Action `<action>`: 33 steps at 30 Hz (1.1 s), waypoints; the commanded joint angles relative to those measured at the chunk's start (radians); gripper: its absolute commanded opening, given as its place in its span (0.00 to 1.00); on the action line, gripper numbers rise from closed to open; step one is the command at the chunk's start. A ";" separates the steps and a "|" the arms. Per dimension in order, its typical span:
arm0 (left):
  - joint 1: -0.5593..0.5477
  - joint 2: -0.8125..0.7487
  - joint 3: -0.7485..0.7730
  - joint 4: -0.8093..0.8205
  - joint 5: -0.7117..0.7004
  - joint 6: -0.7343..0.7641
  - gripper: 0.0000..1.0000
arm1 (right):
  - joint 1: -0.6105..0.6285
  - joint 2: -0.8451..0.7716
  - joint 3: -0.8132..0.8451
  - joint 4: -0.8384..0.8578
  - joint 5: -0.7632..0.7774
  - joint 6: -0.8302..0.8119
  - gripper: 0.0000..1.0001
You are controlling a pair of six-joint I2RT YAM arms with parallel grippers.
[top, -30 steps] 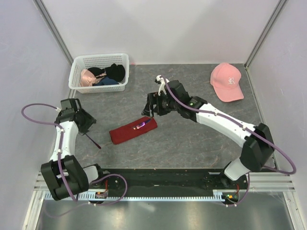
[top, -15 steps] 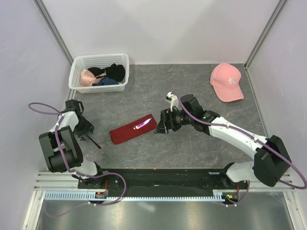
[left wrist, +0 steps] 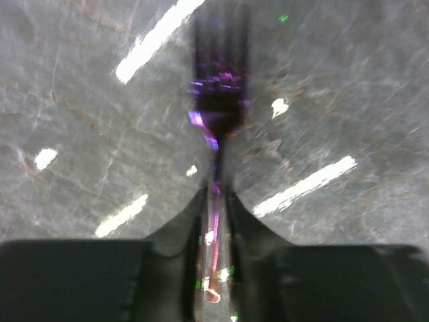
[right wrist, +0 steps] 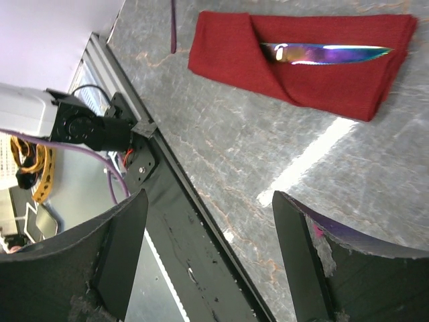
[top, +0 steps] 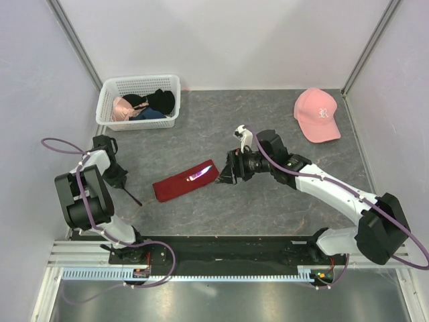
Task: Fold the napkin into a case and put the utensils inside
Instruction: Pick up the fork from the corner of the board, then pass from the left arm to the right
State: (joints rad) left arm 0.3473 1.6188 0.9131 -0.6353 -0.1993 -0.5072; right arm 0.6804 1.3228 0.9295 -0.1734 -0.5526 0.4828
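One utensil in: we saw the knife [right wrist: 328, 51] tucked in the case [right wrist: 234, 57], just ahead of our right claw [right wrist: 208, 196], which gaped wide and held nothing. Our left claw [left wrist: 216, 198] pinched the fork [left wrist: 218, 114] by its handle, tines ahead. We judged the next move: lift the fork, then slide it in beside the knife.

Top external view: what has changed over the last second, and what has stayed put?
The open right gripper drew back from the dark red cloth case, toward the near edge. The left gripper closed on the handle of the iridescent metal fork. Unmoved: the case, the iridescent knife in it, the pink cap, the white basket.
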 commanded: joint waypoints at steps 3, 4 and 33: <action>0.012 0.064 -0.023 0.112 -0.063 0.036 0.02 | -0.065 -0.011 -0.003 0.031 -0.020 0.003 0.84; 0.012 0.044 -0.019 0.105 -0.051 0.042 0.02 | -0.082 -0.008 -0.004 0.028 -0.020 0.004 0.84; -0.883 -0.427 0.098 0.129 0.348 0.365 0.02 | -0.088 0.299 0.387 -0.097 -0.050 -0.079 0.72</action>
State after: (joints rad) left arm -0.4957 1.1732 0.9691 -0.5636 0.0704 -0.2134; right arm 0.5522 1.5826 1.2495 -0.2657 -0.5941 0.4145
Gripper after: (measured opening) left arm 0.033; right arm 0.735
